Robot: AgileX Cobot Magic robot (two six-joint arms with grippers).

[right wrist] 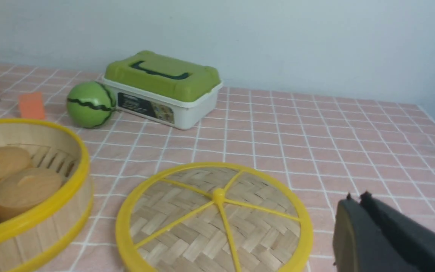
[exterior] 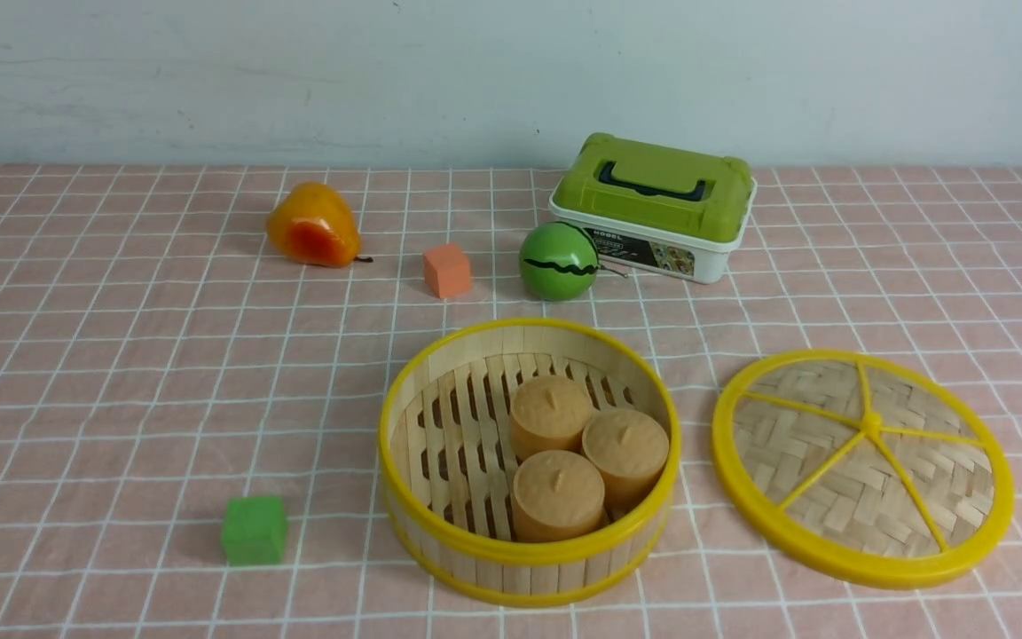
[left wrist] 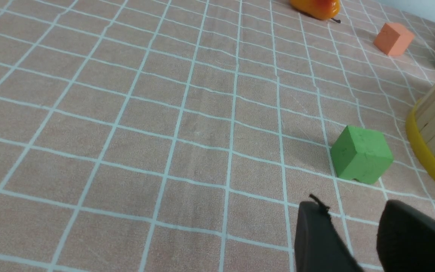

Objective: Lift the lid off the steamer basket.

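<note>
The woven bamboo steamer basket [exterior: 529, 577] sits uncovered between the grippers, its buns exposed; the bamboo lid [exterior: 870, 426] lies nearer the right gripper [right wrist: 357, 198], presumably set aside there. That gripper is closed, gripping nothing; the left gripper [left wrist: 342, 211] stands parted, empty.

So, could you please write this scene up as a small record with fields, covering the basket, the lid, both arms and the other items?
basket: steamer basket, uncovered
contents: three brown buns
lid: woven lid, lying on the table right of the basket
left end effector: left end effector, open, empty
right end effector: right end effector, shut, empty
behind basket: orange block, green striped ball, green-topped box
left side: green block, yellow-orange pear
</note>
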